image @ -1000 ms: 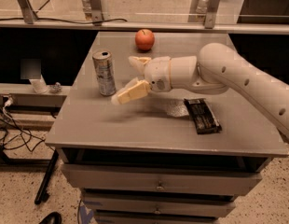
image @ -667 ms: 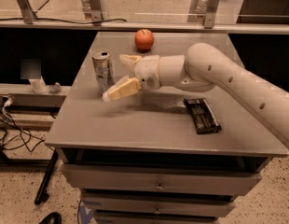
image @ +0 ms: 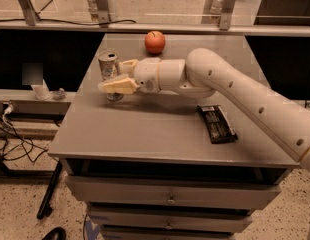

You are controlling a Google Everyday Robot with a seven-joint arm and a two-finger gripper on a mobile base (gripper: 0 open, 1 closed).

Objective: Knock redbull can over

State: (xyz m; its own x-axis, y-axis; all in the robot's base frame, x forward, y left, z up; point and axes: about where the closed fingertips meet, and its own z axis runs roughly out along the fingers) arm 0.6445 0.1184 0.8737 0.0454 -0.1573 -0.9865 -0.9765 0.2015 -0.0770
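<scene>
The redbull can [image: 108, 65] stands upright at the back left of the grey table [image: 145, 134]. It is slim and silver with blue patches. My gripper [image: 118, 76] is right at the can, with its fingers spread apart. The near finger [image: 117, 86] crosses in front of the can's lower part and hides it. The far finger [image: 129, 64] sits just right of the can. I cannot tell if either finger touches it. The white arm [image: 235, 94] reaches in from the right, low over the table.
A red apple [image: 155, 42] sits at the table's back edge, right of the can. A flat dark snack-bar wrapper [image: 217, 124] lies on the right side. A metal rail [image: 160, 28] runs behind the table. Drawers [image: 170, 196] sit below it.
My gripper has moved left across the table and now reaches the can, with its near finger in front of it. The can still stands upright in the same place.
</scene>
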